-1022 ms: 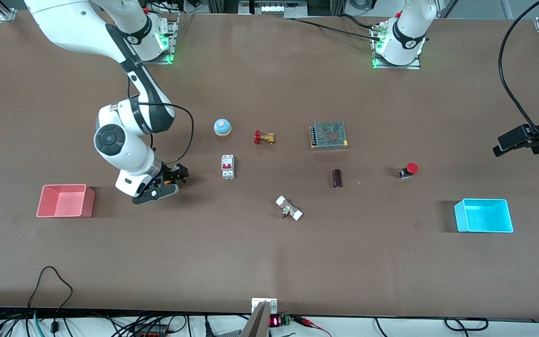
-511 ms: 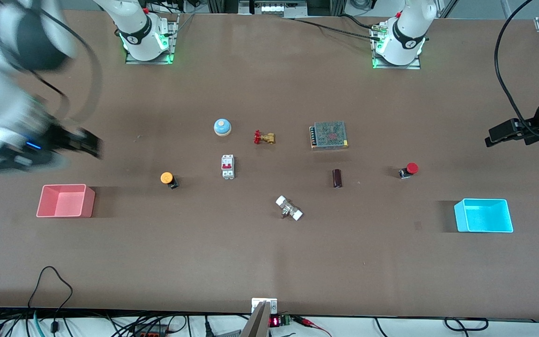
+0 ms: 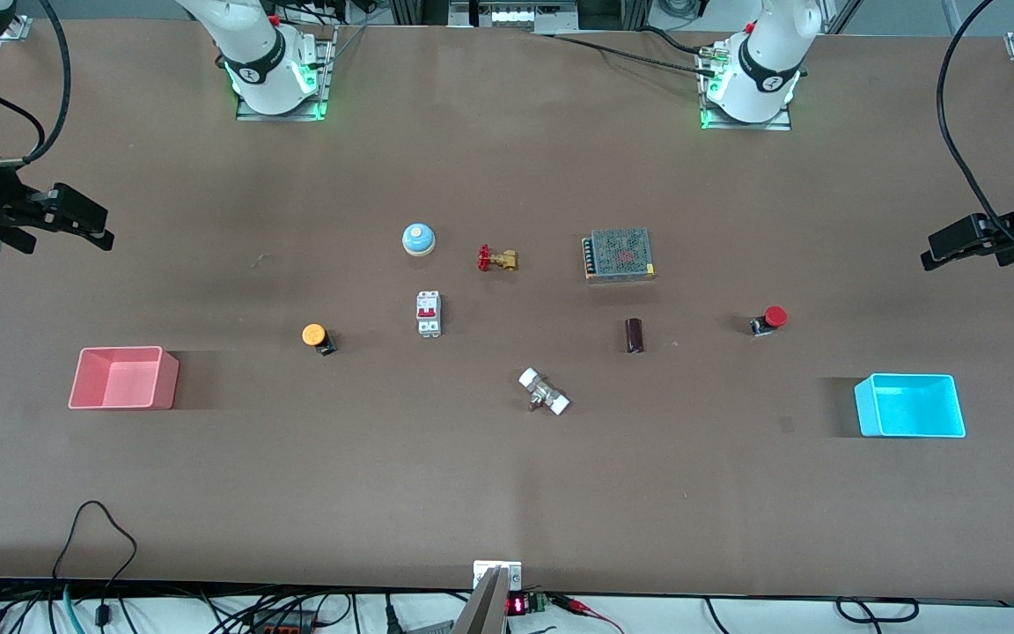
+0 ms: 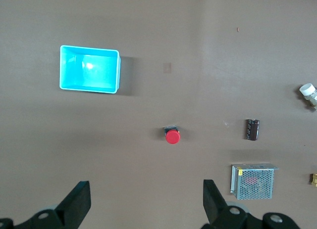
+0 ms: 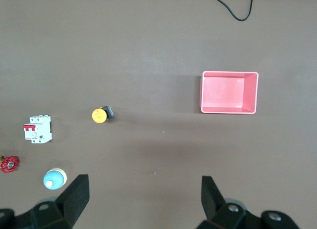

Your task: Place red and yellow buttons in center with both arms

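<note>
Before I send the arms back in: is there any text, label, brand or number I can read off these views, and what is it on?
No text can be read with certainty.
Red digits glow on the small display at the table edge nearest the front camera: too small to read.
Circuit breaker: markings too small.
Power supply: no legible label.
Dark capacitor: print unreadable.
Red button and yellow button: no marking visible on their caps.

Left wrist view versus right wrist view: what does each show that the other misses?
Only the left wrist view shows the red button, blue bin, dark capacitor, mesh power supply and the open left hand. Only the right wrist view shows the yellow button, pink bin, circuit breaker, blue bell, the valve's red handle and the open right hand. Both share the brown tabletop.
</note>
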